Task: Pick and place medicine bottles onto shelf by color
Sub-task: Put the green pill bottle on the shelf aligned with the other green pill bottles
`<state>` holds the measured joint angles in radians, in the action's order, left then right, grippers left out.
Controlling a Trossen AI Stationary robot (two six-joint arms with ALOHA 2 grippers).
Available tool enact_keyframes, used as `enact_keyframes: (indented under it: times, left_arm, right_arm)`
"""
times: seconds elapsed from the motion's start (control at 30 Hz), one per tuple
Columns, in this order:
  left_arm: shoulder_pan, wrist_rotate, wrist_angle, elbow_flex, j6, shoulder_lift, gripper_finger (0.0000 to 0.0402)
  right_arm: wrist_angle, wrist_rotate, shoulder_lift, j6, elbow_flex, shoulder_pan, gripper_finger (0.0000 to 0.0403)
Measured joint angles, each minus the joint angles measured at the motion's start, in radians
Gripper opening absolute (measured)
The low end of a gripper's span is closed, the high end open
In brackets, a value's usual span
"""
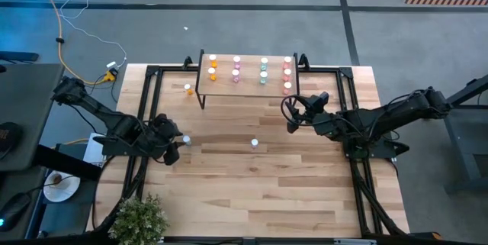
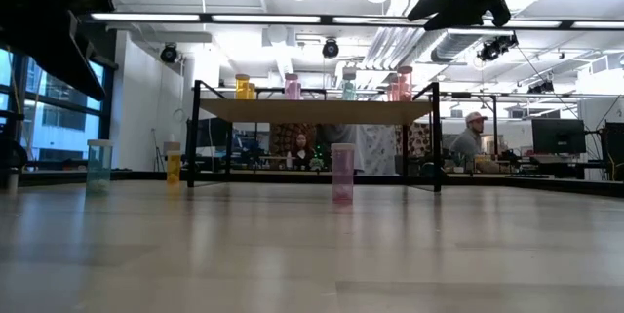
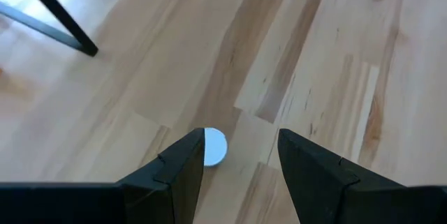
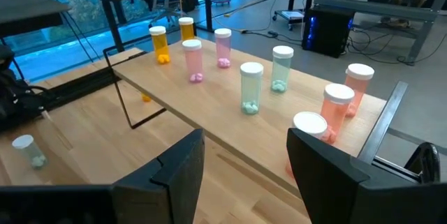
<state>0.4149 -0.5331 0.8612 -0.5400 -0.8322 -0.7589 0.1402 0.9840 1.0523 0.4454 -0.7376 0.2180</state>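
Note:
The light-wood shelf (image 1: 248,82) stands at the table's far middle, with orange, pink, teal and red medicine bottles (image 4: 251,88) upright on it in colour columns. Three more bottles stand on the tabletop: an orange one (image 1: 188,88) by the shelf's left leg, a pink one (image 1: 255,143) in the middle, and a teal one (image 1: 185,140) at the left. My left gripper (image 3: 241,147) hangs open above the teal bottle's white cap (image 3: 215,146), which shows beside one finger. My right gripper (image 1: 292,115) is open in the air, just in front of the shelf's right end.
A potted plant (image 1: 139,218) sits at the table's near left corner. The table's black frame (image 1: 145,100) runs along its left and right sides. Bare wood lies across the table's near half. People sit in the room beyond the table (image 2: 470,137).

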Motion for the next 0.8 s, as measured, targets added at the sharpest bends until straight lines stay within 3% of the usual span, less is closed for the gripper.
enact_keyframes:
  times: [0.33, 0.6, 0.8]
  left_arm:
    - [-0.003, -0.079, -0.001, 0.0, -0.243, -0.071, 0.0172]
    - [-0.019, -0.076, -0.002, 0.0, -0.282, -0.094, 0.0174]
    - [-0.049, -0.034, -0.002, 0.0, -0.276, -0.094, 0.0198]
  right_arm:
    - [0.014, -0.001, 0.0, 0.0, 0.0, 0.0, 0.0197]
    - [0.021, -0.01, 0.0, 0.0, 0.0, 0.0, 0.0197]
    - [0.021, -0.035, 0.002, 0.0, 0.0, 0.0, 0.0197]
